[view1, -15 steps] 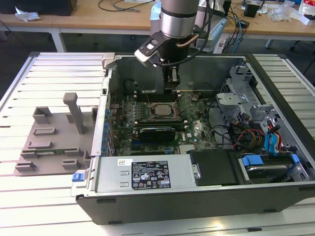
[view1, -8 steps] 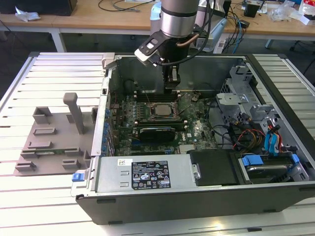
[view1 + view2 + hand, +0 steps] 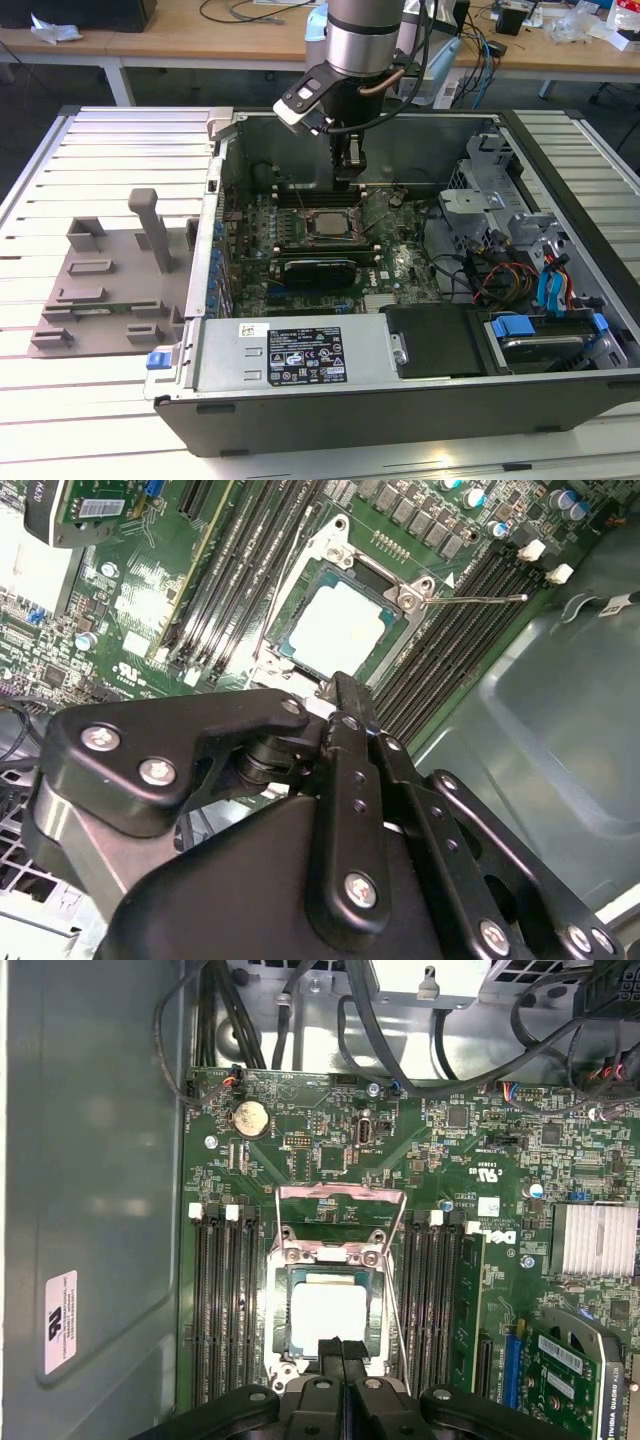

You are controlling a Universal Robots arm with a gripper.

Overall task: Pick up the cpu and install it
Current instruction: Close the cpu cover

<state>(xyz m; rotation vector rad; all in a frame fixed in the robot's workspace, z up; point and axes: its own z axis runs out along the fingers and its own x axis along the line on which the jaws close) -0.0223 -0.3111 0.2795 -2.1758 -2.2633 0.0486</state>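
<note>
The cpu (image 3: 328, 1322) is a silvery-white square lying flat in the motherboard socket (image 3: 282, 1290), with the socket's metal load frame (image 3: 340, 1196) swung open behind it. It also appears as a pale square in the second wrist view (image 3: 338, 628) and in the middle of the case in the exterior view (image 3: 325, 222). My gripper (image 3: 340, 1348) hangs just above the chip's near edge, its two black fingers pressed together with nothing between them. The gripper (image 3: 348, 178) sits inside the open computer case, a little behind the socket.
Dark memory slots (image 3: 222, 1310) flank the socket on both sides. A graphics card (image 3: 318, 268) lies in front of it, a power supply (image 3: 300, 355) at the case front, and a drive cage with cables (image 3: 500, 240) at the exterior view's right. A grey fixture (image 3: 110, 270) stands on the slatted table.
</note>
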